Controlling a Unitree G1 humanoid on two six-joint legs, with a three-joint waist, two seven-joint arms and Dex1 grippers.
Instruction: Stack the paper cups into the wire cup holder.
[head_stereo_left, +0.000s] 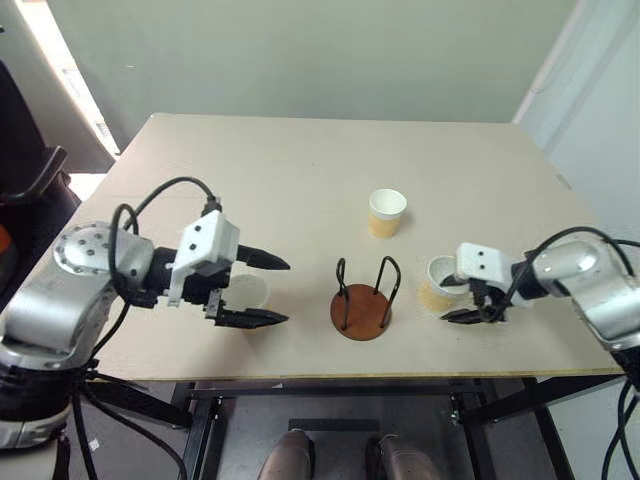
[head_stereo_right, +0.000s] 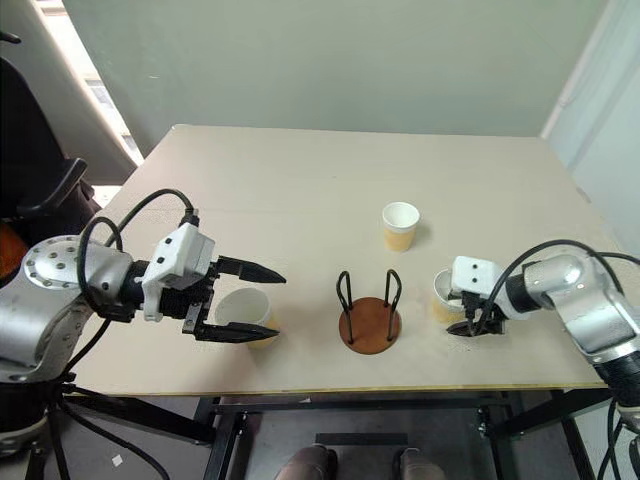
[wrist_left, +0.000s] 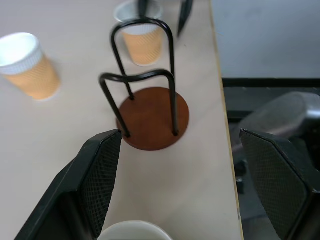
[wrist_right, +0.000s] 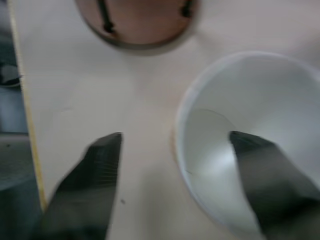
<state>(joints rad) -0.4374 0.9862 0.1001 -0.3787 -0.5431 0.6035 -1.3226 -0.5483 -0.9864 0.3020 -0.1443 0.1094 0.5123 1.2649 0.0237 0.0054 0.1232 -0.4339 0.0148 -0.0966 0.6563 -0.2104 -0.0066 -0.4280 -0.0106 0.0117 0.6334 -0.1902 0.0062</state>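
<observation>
Paper cups, 3 of them, stand upright on the table (head_stereo_left: 300, 180) around the empty wire cup holder (head_stereo_left: 364, 298). The right gripper (head_stereo_left: 462, 301) straddles the rim of the right cup (head_stereo_left: 437, 284), 1 finger inside and 1 outside, not yet clamped. The left gripper (head_stereo_left: 268, 291) hovers spread wide above the left cup (head_stereo_right: 243, 310); the third cup (head_stereo_left: 386, 213) stands apart behind the holder.

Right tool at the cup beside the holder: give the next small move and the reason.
Probably close the right tool on that cup's wall. In the right wrist view one finger is inside the cup, the other outside its rim, jaws apart, so the wall is straddled but not pinched. The wire cup holder stands empty close by, ready for a lift across.
</observation>
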